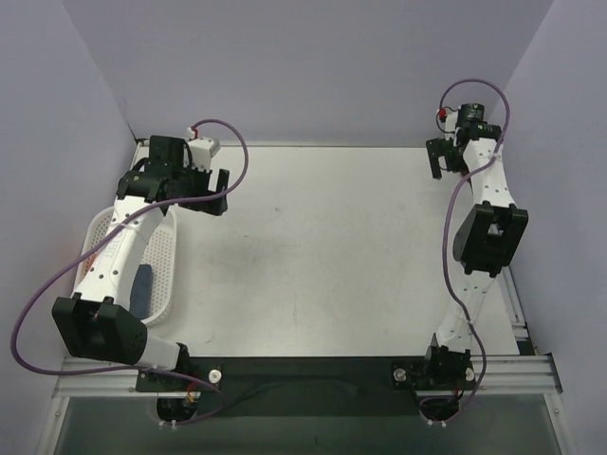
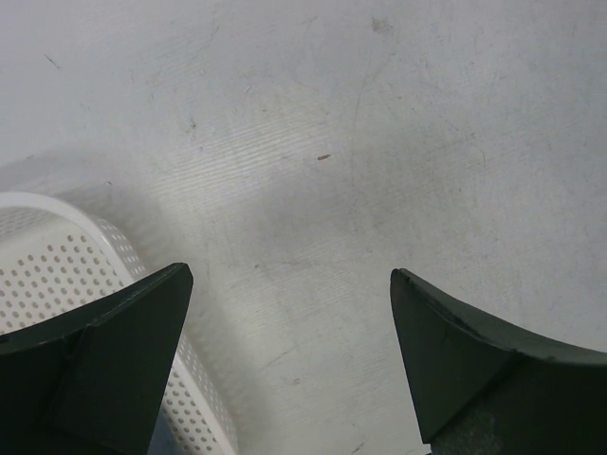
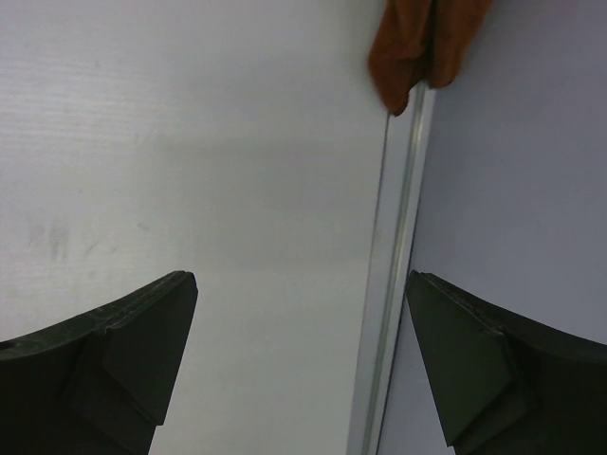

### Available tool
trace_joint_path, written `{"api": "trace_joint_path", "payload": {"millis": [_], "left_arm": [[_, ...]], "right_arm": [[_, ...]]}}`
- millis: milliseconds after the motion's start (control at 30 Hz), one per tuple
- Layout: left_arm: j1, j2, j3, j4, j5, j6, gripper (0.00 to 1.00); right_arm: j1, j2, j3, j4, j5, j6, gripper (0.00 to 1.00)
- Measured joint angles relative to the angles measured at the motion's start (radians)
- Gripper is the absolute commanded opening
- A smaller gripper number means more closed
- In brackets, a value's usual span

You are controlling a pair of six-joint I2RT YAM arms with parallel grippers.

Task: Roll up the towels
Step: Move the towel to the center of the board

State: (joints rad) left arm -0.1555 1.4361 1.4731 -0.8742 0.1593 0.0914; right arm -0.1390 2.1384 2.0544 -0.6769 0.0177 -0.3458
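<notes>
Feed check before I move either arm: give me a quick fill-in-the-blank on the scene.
1. The slate-blue towel lies in the white ___.
2. That holder sits on the table's ___ side.
3. The left gripper and the right gripper are both ___, holding nothing.
4. The rust-brown towel shows in the ___ wrist view, by the edge rail.
Missing words: basket; left; open; right.

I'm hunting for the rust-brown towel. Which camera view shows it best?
Right wrist: the rust-brown towel shows at the frame's top, beside the metal rail, partly cropped. The top external view shows none of it; the left wrist view shows only table and basket.
</notes>
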Motion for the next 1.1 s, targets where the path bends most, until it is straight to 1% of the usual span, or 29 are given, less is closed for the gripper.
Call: {"api": "trace_joint_path", "payload": {"millis": [100, 167, 300, 433, 567, 667, 900, 967, 1000, 1033, 1100], "left_arm": [[0.000, 0.000, 0.000, 0.000, 0.021, 0.017, 0.97], [0.000, -0.003, 0.000, 0.000, 0.023, 0.028, 0.97], [0.000, -0.022, -0.004, 0.000, 0.011, 0.058, 0.97], [0.000, -0.043, -0.008, 0.000, -0.012, 0.086, 0.97], [0.000, -0.046, -0.009, 0.000, -0.029, 0.101, 0.98], [0.000, -0.046, -0.010, -0.002, -0.032, 0.103, 0.97], [0.000, -0.041, -0.010, -0.002, -0.032, 0.098, 0.97], [0.000, -0.034, -0.010, -0.004, -0.032, 0.097, 0.97], [0.000, -0.031, -0.010, -0.005, -0.032, 0.097, 0.97], [0.000, -0.028, -0.010, -0.006, -0.032, 0.097, 0.97], [0.000, -0.024, -0.010, -0.007, -0.033, 0.097, 0.97]], "right_arm": [[-0.001, 0.096, 0.121, 0.035, 0.073, -0.057, 1.00], [-0.001, 0.149, 0.162, 0.085, 0.132, -0.099, 1.00], [-0.001, 0.250, 0.175, 0.237, 0.272, -0.185, 1.00], [-0.001, 0.364, 0.175, 0.396, 0.355, -0.269, 1.00], [-0.001, 0.451, 0.183, 0.510, 0.390, -0.336, 1.00], [0.002, 0.507, 0.245, 0.582, 0.419, -0.384, 1.00], [0.000, 0.571, 0.263, 0.762, 0.425, -0.515, 1.00], [-0.005, 0.599, 0.288, 0.817, 0.428, -0.554, 0.98], [-0.006, 0.610, 0.298, 0.838, 0.427, -0.571, 0.95], [-0.006, 0.619, 0.304, 0.852, 0.426, -0.582, 0.84], [-0.010, 0.624, 0.306, 0.857, 0.411, -0.602, 0.66]]}}
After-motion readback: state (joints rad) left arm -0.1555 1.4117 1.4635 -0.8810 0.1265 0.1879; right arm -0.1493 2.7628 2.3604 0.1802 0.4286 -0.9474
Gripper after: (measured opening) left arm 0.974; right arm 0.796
